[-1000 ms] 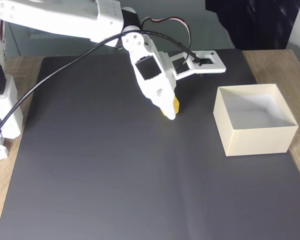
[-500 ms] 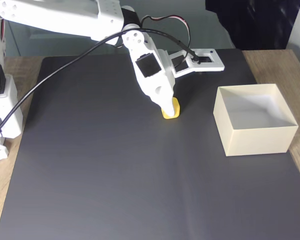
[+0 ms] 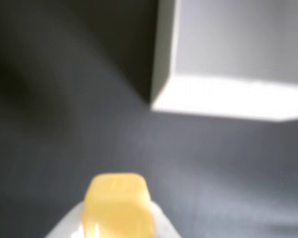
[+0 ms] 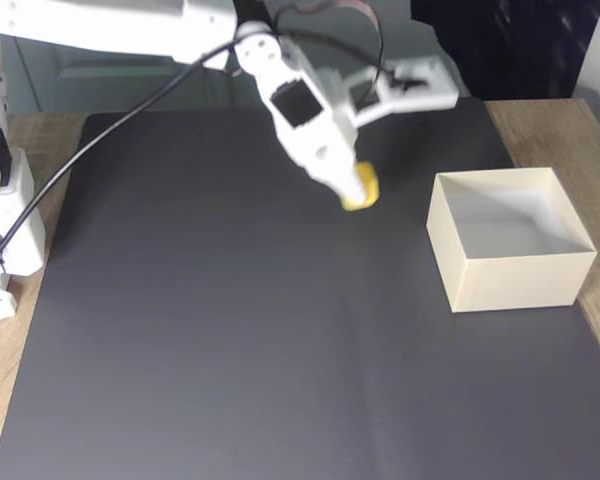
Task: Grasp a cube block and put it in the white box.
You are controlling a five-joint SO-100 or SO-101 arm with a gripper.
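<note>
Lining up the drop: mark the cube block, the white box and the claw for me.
cube block point(image 4: 363, 190): fixed view, its yellow side face.
white box point(image 4: 510, 279): fixed view, its near outer wall.
claw point(image 4: 356, 190): fixed view, at its tips, shut on the cube.

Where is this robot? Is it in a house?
Probably a home or hobby desk, though I can't be sure: a wooden table under a dark mat, with a small white arm carrying a yellow cube.

A hobby desk setup: dark mat point(image 4: 230, 350) over a wooden tabletop point(image 4: 580, 130).
</note>
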